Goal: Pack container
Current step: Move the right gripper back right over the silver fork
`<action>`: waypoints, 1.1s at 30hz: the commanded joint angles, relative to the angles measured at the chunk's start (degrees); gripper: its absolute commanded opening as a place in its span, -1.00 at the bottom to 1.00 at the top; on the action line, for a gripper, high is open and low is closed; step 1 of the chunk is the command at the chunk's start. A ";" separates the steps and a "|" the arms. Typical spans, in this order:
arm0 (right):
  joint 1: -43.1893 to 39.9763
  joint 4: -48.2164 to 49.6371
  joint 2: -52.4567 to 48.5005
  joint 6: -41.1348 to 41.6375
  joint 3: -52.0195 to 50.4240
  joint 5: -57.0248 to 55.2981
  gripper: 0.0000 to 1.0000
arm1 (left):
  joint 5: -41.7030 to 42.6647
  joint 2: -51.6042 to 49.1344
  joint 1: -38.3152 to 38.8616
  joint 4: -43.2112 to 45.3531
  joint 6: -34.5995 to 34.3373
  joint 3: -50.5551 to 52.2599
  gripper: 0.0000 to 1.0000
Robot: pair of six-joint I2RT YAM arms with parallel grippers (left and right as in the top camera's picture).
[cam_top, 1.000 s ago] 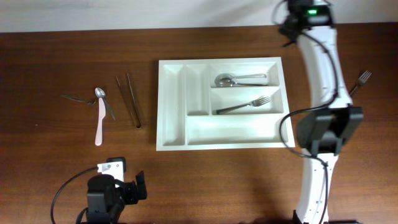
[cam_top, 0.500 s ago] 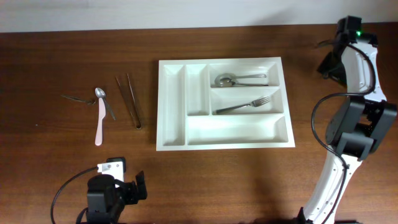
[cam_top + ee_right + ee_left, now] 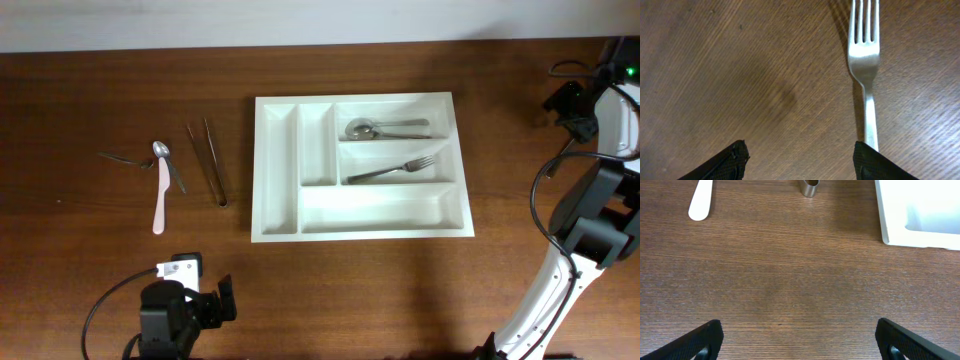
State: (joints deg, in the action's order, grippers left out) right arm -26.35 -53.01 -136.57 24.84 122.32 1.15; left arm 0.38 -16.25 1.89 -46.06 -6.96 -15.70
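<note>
The container (image 3: 380, 210), a white compartmented tray, lies at the table's centre with a spoon (image 3: 385, 128) and a fork (image 3: 392, 170) in its right compartments. In the right wrist view a loose metal fork (image 3: 865, 55) lies on the wood, tines pointing away. Its handle runs down to the right-hand fingertip of my right gripper (image 3: 800, 155), which is open and has only table between its fingers. In the overhead view my right arm (image 3: 600, 190) hides part of that fork. My left gripper (image 3: 799, 330) stands open over bare wood near the front left.
Left of the tray lie a pink-handled knife (image 3: 160, 200), a small spoon (image 3: 160, 150) and long metal tongs (image 3: 207, 160). The left wrist view shows the knife's handle end (image 3: 701, 202), the tongs' end (image 3: 810, 187) and a tray corner (image 3: 920, 215).
My right arm has swung right, from beside the tray's right edge to the table's far right, and partly covers the loose fork in the overhead view. The left arm has not moved.
</note>
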 commanded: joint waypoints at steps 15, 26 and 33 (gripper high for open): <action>-5.90 -3.02 -3.32 -0.22 -0.26 -2.14 0.37 | -0.20 0.13 -0.20 0.09 -0.52 -0.79 0.99; -5.84 -3.74 -7.93 -0.59 -0.28 -1.77 0.24 | -0.20 0.13 -0.20 0.09 -0.52 -0.79 0.98; -5.81 -2.64 -8.22 -0.59 -0.28 -0.59 -0.21 | -0.20 0.13 -0.20 0.09 -0.52 -0.79 0.99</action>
State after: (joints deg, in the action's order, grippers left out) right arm -32.27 -56.14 -142.87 24.18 122.41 -0.34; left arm 0.38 -16.25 1.89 -46.09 -6.96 -15.70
